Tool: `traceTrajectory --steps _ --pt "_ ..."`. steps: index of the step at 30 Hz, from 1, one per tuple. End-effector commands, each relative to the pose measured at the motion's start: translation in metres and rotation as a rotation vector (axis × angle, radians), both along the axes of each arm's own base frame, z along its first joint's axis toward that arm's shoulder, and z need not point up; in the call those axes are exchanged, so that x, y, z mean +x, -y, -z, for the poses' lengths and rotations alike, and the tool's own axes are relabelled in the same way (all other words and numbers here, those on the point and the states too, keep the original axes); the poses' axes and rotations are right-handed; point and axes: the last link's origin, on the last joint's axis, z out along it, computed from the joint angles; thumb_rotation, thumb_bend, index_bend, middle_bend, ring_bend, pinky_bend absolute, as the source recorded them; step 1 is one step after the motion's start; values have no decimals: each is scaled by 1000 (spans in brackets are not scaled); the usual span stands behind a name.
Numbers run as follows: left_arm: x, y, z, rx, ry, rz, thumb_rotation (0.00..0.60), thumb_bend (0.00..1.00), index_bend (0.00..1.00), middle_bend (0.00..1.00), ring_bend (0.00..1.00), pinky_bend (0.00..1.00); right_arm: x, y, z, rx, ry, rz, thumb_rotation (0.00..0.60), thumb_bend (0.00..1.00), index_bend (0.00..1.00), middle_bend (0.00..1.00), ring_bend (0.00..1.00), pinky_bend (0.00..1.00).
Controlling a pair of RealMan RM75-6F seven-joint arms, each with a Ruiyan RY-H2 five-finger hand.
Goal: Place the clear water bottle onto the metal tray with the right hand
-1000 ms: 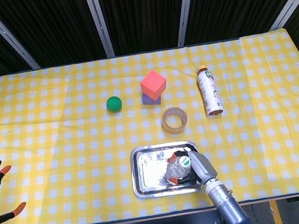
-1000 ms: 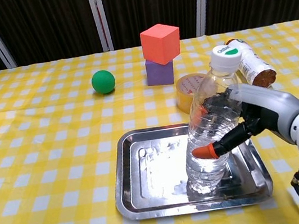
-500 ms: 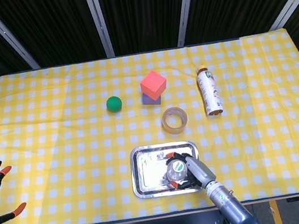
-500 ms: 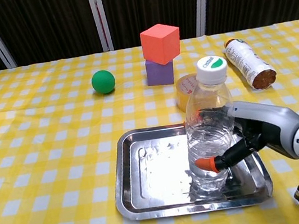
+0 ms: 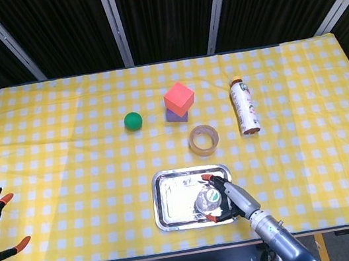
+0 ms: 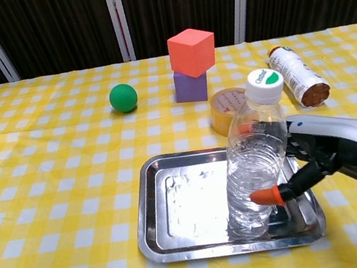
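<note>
Ribbed clear bottle (image 6: 254,163), shiny metal tray (image 6: 176,206)

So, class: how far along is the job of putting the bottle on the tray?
Done: the clear water bottle stands on the metal tray, leaning slightly. In hand: the right hand has fingers around it, contact unclear. Left: release and withdraw.
</note>
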Motion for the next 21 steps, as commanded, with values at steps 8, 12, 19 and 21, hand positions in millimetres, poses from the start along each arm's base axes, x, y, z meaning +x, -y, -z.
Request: traceTrajectory --steps 8,12,19,21 --pt "3 1 5 -11 -12 6 600 156 126 0 0 0 -80 -46 -92 121 -222 -33 600 293 51 88 0 0" --pt "4 1 8 -14 -22 6 600 156 126 0 0 0 -103 -43 -134 33 -350 -67 600 294 4 69 0 0" --pt "3 -1 10 -15 -32 -5 600 155 126 0 0 0 -124 -47 -158 -440 -696 -200 600 293 2 61 0 0" --pt "3 -1 11 -15 -35 -5 600 156 126 0 0 0 -131 -50 -157 -499 -761 -206 600 294 35 56 0 0"
